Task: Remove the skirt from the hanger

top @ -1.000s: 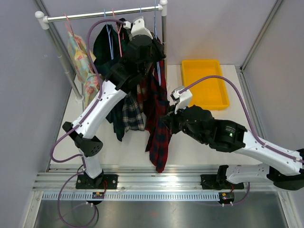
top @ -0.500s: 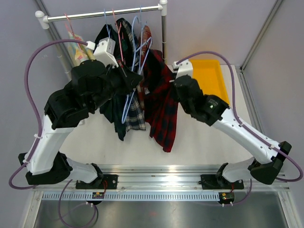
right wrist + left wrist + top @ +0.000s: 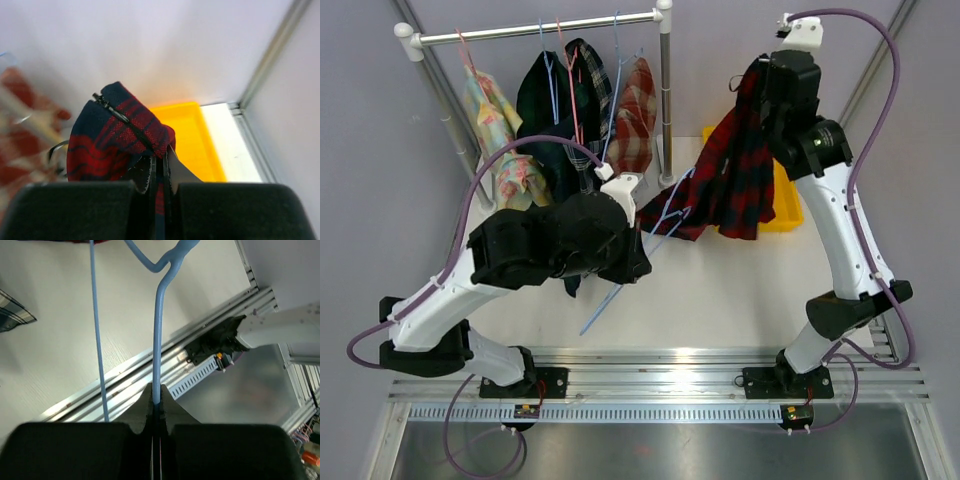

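Observation:
The red and navy plaid skirt [image 3: 732,180] hangs from my right gripper [image 3: 757,78], which is raised high at the back right and shut on the skirt's waistband [image 3: 135,135]. The skirt's lower left corner still lies against the light blue wire hanger [image 3: 650,245]. My left gripper [image 3: 157,402] is shut on one wire of that hanger [image 3: 159,335] and holds it well above the table middle, hidden under the arm in the top view. The hanger stretches from the skirt down toward the table's front.
A clothes rail [image 3: 535,28] at the back left carries several other garments on hangers. A yellow bin [image 3: 775,200] sits at the back right, mostly behind the skirt, and shows in the right wrist view [image 3: 192,135]. The aluminium base rail [image 3: 650,365] runs along the front.
My right gripper has lifted the skirt up and to the right, toward the yellow bin. My left gripper has pulled the blue hanger down and forward, off the rail and away from the skirt.

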